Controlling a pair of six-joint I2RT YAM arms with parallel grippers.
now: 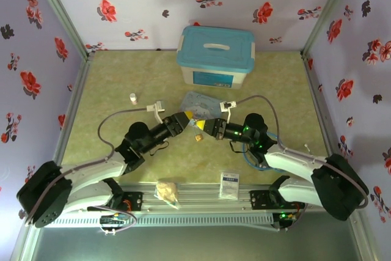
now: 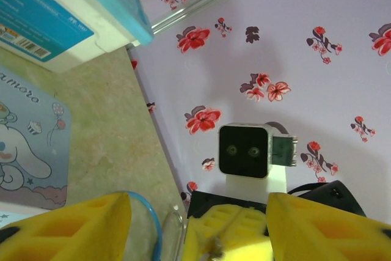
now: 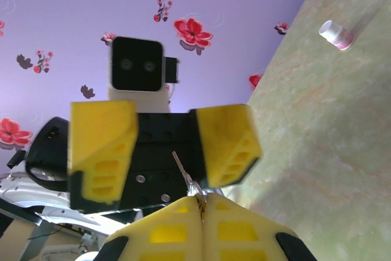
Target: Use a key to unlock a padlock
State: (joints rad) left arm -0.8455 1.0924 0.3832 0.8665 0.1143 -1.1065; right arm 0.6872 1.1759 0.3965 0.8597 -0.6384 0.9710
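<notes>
The key point(image 3: 181, 166) is a thin metal sliver standing out from the tips of the right claw point(image 3: 201, 203), above mid-table, and it points at the left claw point(image 1: 184, 117), which faces it nearly tip to tip. On the table point(image 1: 122, 77) just below the two claws lies a tiny brass-brown speck, apparently the padlock point(image 1: 198, 138), apart from both claws and too small to show its shackle. Just behind the claws lies the tin point(image 1: 200, 101), flat, and behind that the box point(image 1: 215, 56) stands against the back wall. The bottle point(image 1: 133, 98) stands well to the left, with bare table around it. The widest open ground is on the left and on the far right, running out to the side walls, whereas straight ahead the tin and box close the way. Near the front edge a packet point(image 1: 229, 184) and a crumpled lump point(image 1: 167, 191) lie between the arm bases. The right claw is pressed closed, pad against pad, pinching the key at its base — no gap shows between the fingers. The left claw is spread wide, with nothing between its pads and nothing touching them. From its own wrist the right claw's tips and the key sit inside the gap, clear of both fingers.
</notes>
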